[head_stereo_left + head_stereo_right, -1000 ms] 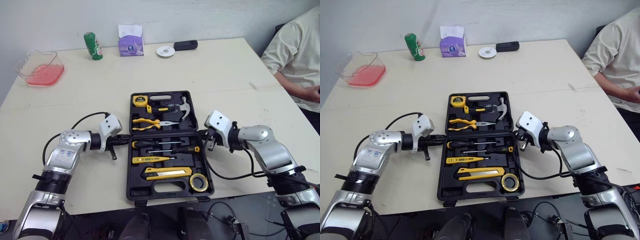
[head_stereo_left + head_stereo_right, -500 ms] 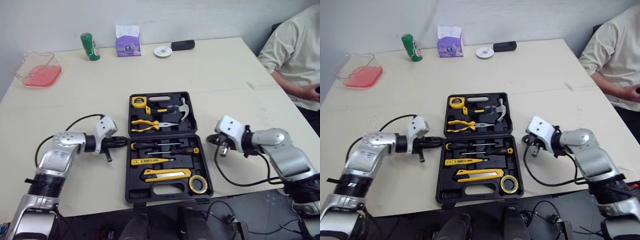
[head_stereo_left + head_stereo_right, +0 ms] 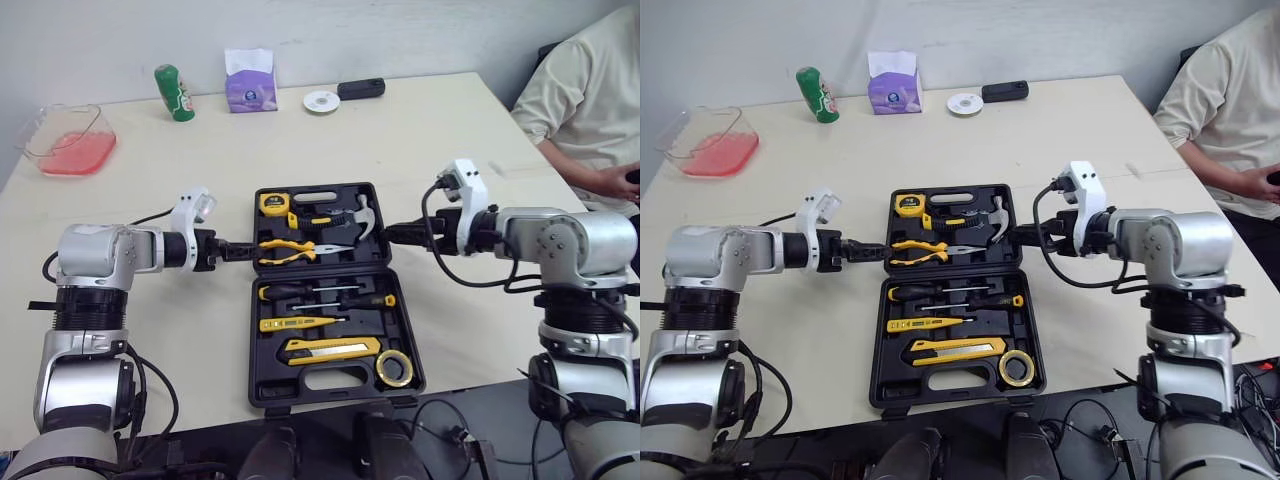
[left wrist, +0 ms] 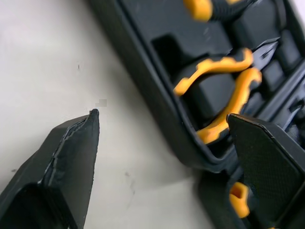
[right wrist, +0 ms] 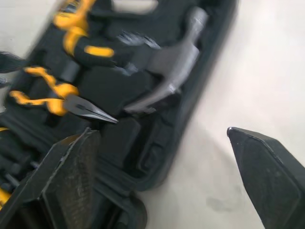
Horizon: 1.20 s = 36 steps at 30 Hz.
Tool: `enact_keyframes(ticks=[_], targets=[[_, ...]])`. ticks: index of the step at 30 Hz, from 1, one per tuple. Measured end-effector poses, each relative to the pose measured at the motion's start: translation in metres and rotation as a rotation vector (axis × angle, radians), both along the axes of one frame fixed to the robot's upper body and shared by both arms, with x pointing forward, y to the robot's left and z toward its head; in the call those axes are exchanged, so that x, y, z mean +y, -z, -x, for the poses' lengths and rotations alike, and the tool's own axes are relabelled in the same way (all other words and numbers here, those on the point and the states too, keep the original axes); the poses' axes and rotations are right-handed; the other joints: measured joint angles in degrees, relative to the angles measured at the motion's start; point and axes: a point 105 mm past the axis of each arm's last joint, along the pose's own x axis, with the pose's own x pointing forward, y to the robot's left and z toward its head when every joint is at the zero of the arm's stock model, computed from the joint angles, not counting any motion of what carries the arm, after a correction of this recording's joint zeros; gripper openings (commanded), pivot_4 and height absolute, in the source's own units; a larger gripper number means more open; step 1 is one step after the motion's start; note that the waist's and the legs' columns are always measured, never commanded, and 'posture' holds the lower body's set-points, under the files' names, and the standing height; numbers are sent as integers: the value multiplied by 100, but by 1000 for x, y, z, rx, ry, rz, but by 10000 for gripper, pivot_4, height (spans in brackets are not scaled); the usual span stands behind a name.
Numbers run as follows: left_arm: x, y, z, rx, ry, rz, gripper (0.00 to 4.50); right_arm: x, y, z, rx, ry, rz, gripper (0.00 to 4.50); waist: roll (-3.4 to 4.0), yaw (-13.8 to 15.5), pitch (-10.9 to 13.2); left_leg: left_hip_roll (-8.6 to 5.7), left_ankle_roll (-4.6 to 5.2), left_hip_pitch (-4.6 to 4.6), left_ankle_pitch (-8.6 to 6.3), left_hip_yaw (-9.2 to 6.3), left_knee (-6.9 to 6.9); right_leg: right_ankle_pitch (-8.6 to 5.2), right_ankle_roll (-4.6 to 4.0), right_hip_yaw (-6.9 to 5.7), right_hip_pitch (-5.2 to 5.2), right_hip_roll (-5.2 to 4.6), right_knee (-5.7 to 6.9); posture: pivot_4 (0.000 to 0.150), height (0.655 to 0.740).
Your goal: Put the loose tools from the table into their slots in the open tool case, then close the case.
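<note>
Left eye view: our left tool (image 3: 230, 250) and right tool (image 3: 393, 234), both released and empty, have moved up to flank the far half of the tool case (image 3: 256, 345), which lies mid-tabletop (image 3: 430, 140). Its slots look filled, so we judge closing comes next.

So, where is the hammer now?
In the left eye view the hammer lies in the tool case, far half, right end, between the pliers and the right gripper.

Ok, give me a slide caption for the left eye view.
Left gripper and right gripper, both open, flank the far half of the open tool case.
</note>
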Motion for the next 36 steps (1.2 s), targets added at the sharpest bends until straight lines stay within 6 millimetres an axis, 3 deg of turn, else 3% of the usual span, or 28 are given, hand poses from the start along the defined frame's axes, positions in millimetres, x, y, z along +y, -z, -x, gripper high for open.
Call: enact_keyframes(ticks=[15,16,19,20,21,24,25,27,36], targets=[[-4,2,-8,1,-34,-6,45000,7,23,-16,71,55,71,44767,1,-20,0,-1,-3,0,1,3,4,0,0,-2,-6,2,11,1500,7400],[-4,2,-8,-4,-33,-11,39767,8,23,-17,69,54,73,45000,1,-20,0,-1,-3,1,1,3,4,0,0,-2,-6,2,11,1500,7400],[-3,6,-11,-33,-28,-63,29970,12,23,-20,58,45,81,37044,1,-23,-1,-2,-3,2,1,4,4,0,0,-2,-6,2,12,1500,7400],[-7,7,-10,-68,3,-90,24509,16,26,-21,58,34,89,30953,4,-26,-4,-2,-3,3,0,4,4,0,0,-2,-6,2,11,1500,7400],[-10,7,-10,-82,18,-101,21595,19,25,-22,52,24,87,27842,3,-30,-5,-1,-3,3,0,4,4,0,0,-1,-5,1,11,1500,7400],[-13,11,-10,-89,19,-107,10228,29,27,-22,23,-26,118,12662,22,-42,-38,-2,-3,25,0,3,-2,0,0,-2,12,-1,11,1500,7400],[-14,12,-10,-93,16,-111,8057,30,28,-22,17,-31,132,7092,29,-33,-56,-2,-3,27,0,3,-2,0,0,0,14,-1,11,1500,7400],[-14,14,-10,-96,3,-121,6535,30,27,-23,5,-32,139,102,26,-38,-95,-2,-4,33,0,3,-1,0,0,4,19,0,14,1500,7400],[-19,14,-11,-109,-35,-55,5321,26,27,-24,-24,-41,177,0,19,10,-128,-3,-4,30,-1,0,2,0,-1,11,20,-1,12,1500,7400]])
